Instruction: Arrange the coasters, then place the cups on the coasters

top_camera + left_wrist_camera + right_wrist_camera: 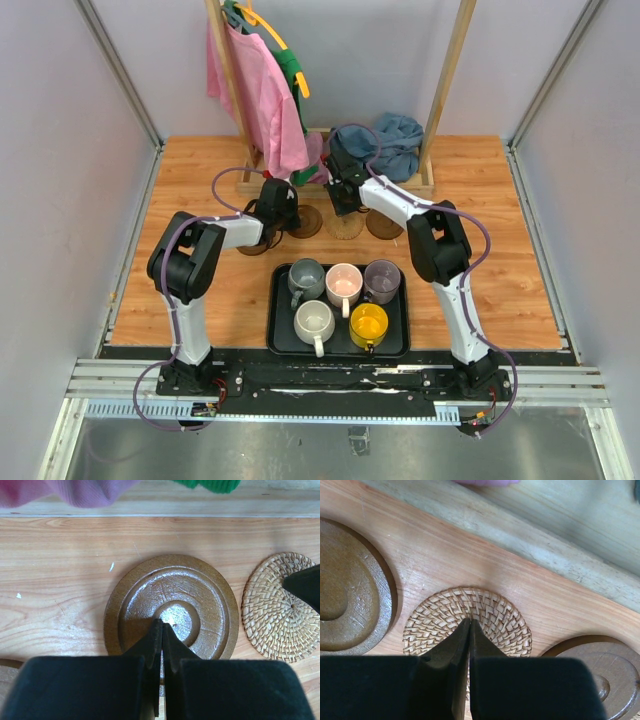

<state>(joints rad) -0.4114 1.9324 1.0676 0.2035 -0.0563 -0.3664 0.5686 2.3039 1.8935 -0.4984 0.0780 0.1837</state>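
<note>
**Five cups on the tray, both grippers closed over the coaster row**

Five cups sit in the black tray (279, 340) at the near middle of the bench (490, 270). The dark grey cup (305, 277), pink cup (344, 282) and lavender cup (382, 279) form the far row. The white cup (314, 321) and yellow cup (369, 324) form the near row. None of them stands on a coaster.

Just beyond the tray, four coasters lie flat in a left-to-right line, close together but apart. Two brown coasters are on the left, the woven coaster (492, 612) is next and a third brown coaster (605, 667) is on the right. At the lower left edge of the left wrist view, a sliver of the leftmost brown coaster (6, 664) shows, mostly cut off.

The left gripper (161, 630) has its fingertips pressed together, with nothing between them. They point at the shiny central dimple of the second coaster from the left; whether they touch the wood cannot be told.

The right gripper (470, 626) is likewise closed, or nearly so, and holds nothing. Its tips are over the middle of the woven coaster, and contact there cannot be told either.

Beyond the coasters runs the base rail of a wooden rack (448, 80). A pink garment (255, 95) and a green garment (290, 70) hang on its left side, and a blue cloth (390, 140) is heaped at its foot on the right.
</note>
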